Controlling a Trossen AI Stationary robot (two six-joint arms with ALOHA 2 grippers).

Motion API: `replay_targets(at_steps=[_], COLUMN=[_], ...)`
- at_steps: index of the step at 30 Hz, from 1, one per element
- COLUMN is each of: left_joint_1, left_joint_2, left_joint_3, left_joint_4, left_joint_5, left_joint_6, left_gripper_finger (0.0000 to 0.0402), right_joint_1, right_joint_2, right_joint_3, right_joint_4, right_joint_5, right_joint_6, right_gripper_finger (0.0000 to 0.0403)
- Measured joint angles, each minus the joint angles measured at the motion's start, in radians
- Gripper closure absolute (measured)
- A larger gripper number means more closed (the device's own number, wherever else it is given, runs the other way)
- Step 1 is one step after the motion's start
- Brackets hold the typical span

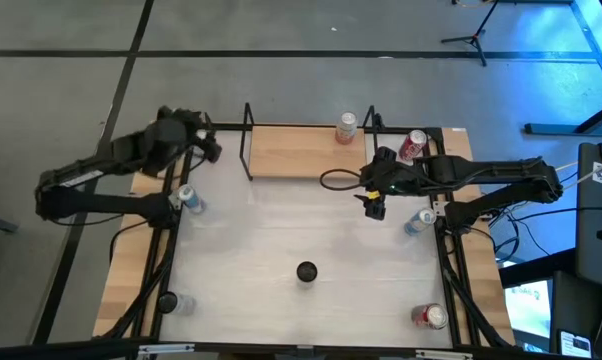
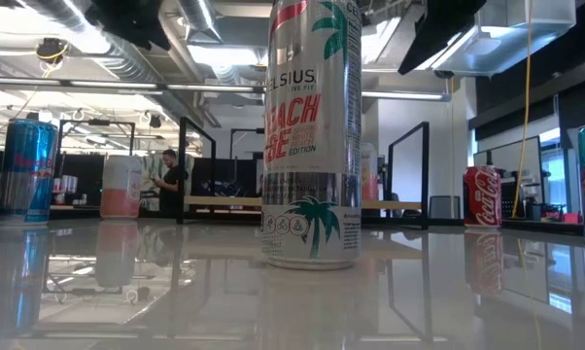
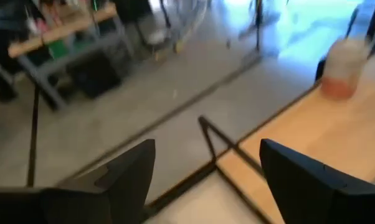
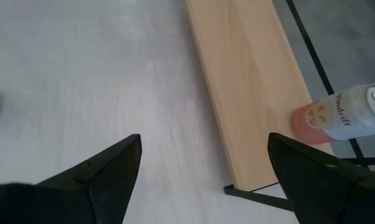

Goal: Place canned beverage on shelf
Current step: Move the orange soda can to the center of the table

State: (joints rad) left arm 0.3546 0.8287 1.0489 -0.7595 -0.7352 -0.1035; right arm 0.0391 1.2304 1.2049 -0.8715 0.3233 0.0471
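Observation:
The shelf [image 1: 306, 150], a light-wood board with black rod uprights, stands at the table's far middle. A pink-and-white can [image 1: 347, 127] stands upright on the board's right end, also seen in the right wrist view [image 4: 340, 118]. A tall white can [image 2: 310, 136] stands upright at the table's centre [image 1: 306, 271]. My left gripper [image 1: 211, 145] hovers open off the shelf's left end, nothing between its fingers [image 3: 131, 174]. My right gripper [image 1: 373, 205] hovers open above the table, just near of the shelf's right end, also with nothing in it [image 4: 203, 174].
A red can [image 1: 412, 146] stands beside the shelf's right end. Blue cans stand at the left [image 1: 190, 198] and right [image 1: 418, 222] edges. Two more cans stand at the near left [image 1: 174, 302] and near right [image 1: 431, 316] corners. Bare tabletop [image 1: 281, 215] lies before the shelf.

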Motion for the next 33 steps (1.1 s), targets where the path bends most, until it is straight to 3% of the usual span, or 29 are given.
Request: replay_targets(at_steps=[8, 15, 22, 33], left_joint_1=[0.300, 0.505, 0.523, 0.533], left_joint_2=[0.193, 0.344, 0.436, 0.441], left_joint_3=[0.139, 0.142, 0.142, 0.142], left_joint_4=[-0.188, -0.350, -0.369, -0.350], left_joint_5=[0.201, 0.505, 0.408, 0.383], left_joint_6=[-0.002, 0.031, 0.098, 0.061], left_gripper_finger=[0.0120, 0.0120, 0.0120, 0.0100], right_joint_1=[0.000, 0.000, 0.000, 0.000], right_joint_2=[0.000, 0.000, 0.000, 0.000], right_joint_3=[0.000, 0.000, 0.000, 0.000], right_joint_4=[-0.017, -0.020, -0.021, -0.021], right_joint_5=[0.001, 0.002, 0.002, 0.002], right_joint_6=[0.000, 0.000, 0.000, 0.000], right_gripper_finger=[0.0059, 0.0059, 0.0059, 0.0059])
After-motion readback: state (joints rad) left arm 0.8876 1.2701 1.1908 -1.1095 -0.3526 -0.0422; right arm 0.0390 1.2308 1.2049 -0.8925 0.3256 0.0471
